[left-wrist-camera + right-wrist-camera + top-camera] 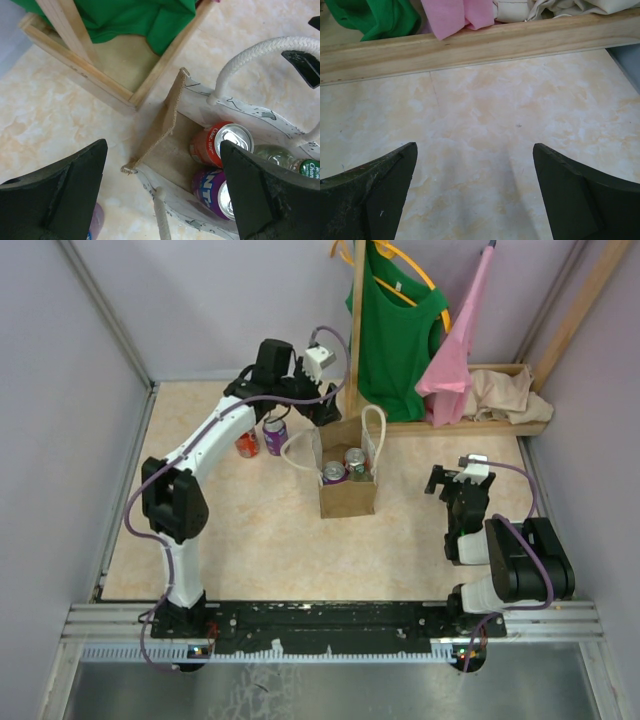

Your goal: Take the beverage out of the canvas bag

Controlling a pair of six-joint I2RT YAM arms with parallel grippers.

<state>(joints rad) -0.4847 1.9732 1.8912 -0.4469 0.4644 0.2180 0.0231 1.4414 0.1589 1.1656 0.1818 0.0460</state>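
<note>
Several beverage cans [222,142] sat inside upright canvas bag [348,502], mid-table [250,550]. We saw left gripper [164,165] wide open, empty, over bag rim. Risk we judged: finger snagging rope handle [260,47], tipping bag. Right gripper [474,147] open, empty, well apart.

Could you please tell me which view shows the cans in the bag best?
The left wrist view: the red can and purple can sit close up in the bag. The top view shows them tiny; the right wrist view, nothing.
</note>
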